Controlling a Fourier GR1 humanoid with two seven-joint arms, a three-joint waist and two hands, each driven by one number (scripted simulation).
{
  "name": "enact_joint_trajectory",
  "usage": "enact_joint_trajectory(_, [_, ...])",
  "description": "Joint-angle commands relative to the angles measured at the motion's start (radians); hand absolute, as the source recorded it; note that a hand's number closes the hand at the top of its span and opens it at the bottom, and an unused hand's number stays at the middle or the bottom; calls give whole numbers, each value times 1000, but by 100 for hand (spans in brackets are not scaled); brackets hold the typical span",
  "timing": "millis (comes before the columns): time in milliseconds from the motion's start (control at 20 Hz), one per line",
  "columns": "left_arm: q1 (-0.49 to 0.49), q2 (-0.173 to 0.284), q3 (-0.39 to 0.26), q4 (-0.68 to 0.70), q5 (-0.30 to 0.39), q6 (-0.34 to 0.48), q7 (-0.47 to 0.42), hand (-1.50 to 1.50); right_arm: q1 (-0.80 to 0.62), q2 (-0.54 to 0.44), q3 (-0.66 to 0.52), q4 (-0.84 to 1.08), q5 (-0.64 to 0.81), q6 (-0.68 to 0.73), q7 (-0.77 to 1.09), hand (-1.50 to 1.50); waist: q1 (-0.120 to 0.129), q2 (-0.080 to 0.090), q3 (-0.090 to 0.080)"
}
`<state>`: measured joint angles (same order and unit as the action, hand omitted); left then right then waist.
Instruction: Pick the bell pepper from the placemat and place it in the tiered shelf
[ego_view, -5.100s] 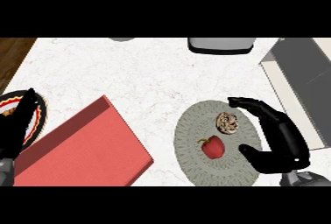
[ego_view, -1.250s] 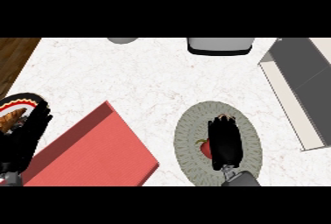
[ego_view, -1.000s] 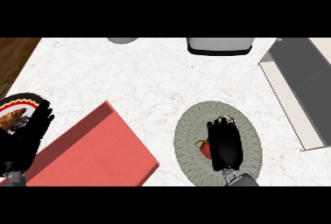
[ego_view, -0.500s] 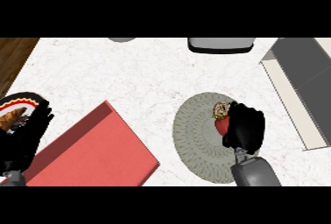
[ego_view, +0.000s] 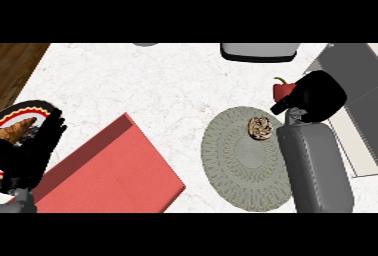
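**Holding the bell pepper beside the tiered shelf**

Locate the right hand (ego_view: 319, 96) at the upper right of the head view, past the far edge of the placemat (ego_view: 247, 159). Its fingers are curled round the bell pepper (ego_view: 283, 89), which it carries clear of the placemat. Only the red body and the curved stem of the pepper show at the left side of the hand; the rest is hidden behind the fingers. The hand overlaps the grey tiered shelf (ego_view: 353, 62) at the right edge of the view. You cannot tell from this view whether the pepper touches the shelf.

Note the small round brown item (ego_view: 259, 127) lying on the placemat, near its far edge and just beside the right forearm.

Find the left hand (ego_view: 35, 147) at the lower left, fingers straight and holding nothing, over a dark plate (ego_view: 31, 108) with a patterned rim. A red board (ego_view: 111, 168) lies on the white marbled worktop (ego_view: 148, 85) between that hand and the placemat.
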<state>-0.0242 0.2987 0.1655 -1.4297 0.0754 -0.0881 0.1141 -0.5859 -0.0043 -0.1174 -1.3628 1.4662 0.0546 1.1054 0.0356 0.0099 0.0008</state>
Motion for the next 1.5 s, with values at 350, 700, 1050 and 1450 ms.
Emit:
enact_joint_trajectory(350, [-12,0,6,52,-23,6,-34,0,-351,4,-97,2,84,-127,278,150,-13,-6,-2])
enact_joint_trajectory(700, [-8,-2,11,-1,-14,12,21,0,-499,4,-72,-15,184,-11,328,150,-18,-11,-2])
enact_joint_trajectory(1050, [15,2,34,28,5,-9,-5,0,-567,-50,-182,41,356,79,237,150,-27,-11,-2])
enact_joint_trajectory(1450, [23,-27,6,6,-17,4,-2,0,-687,-127,-314,147,428,211,162,150,-22,-8,-2])
